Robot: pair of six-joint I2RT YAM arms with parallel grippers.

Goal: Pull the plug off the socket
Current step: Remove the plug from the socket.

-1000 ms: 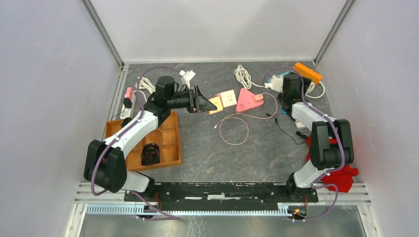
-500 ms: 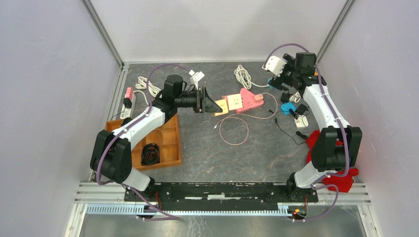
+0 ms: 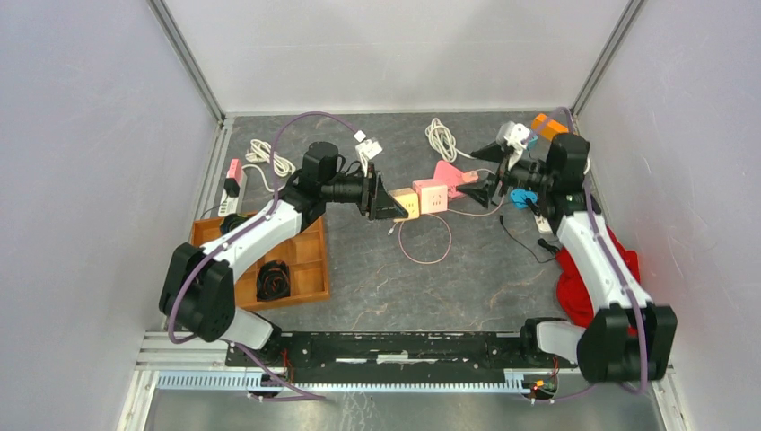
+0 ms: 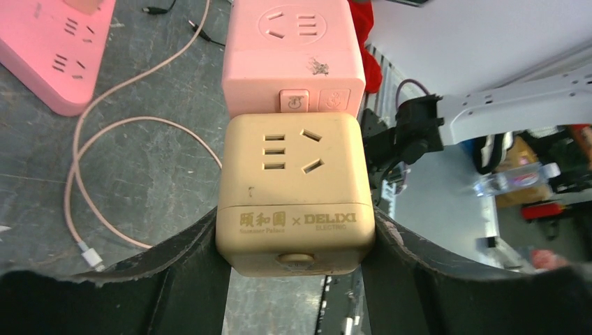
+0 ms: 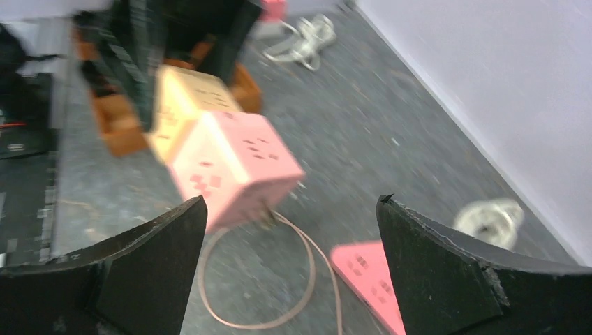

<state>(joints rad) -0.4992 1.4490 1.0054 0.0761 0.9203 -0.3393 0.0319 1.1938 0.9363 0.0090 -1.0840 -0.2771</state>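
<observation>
The left gripper point(image 3: 388, 205) is clamping the tan cube point(image 4: 297, 188); the pink cube point(image 4: 293, 59) is sitting joined at its 3 o'clock, and the right gripper point(image 5: 292, 202) is gaping wide nearby.

top: overhead, wide | wrists: close, opposed | shared: socket cubes point(image 3: 419, 199)

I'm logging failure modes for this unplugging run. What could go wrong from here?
The left gripper clamps only the near end of the yellow cube, so a hard pull might twist it loose. The right gripper is open and not on the pink cube; closing on a corner may slip. The pink cable looped below could snag.
</observation>
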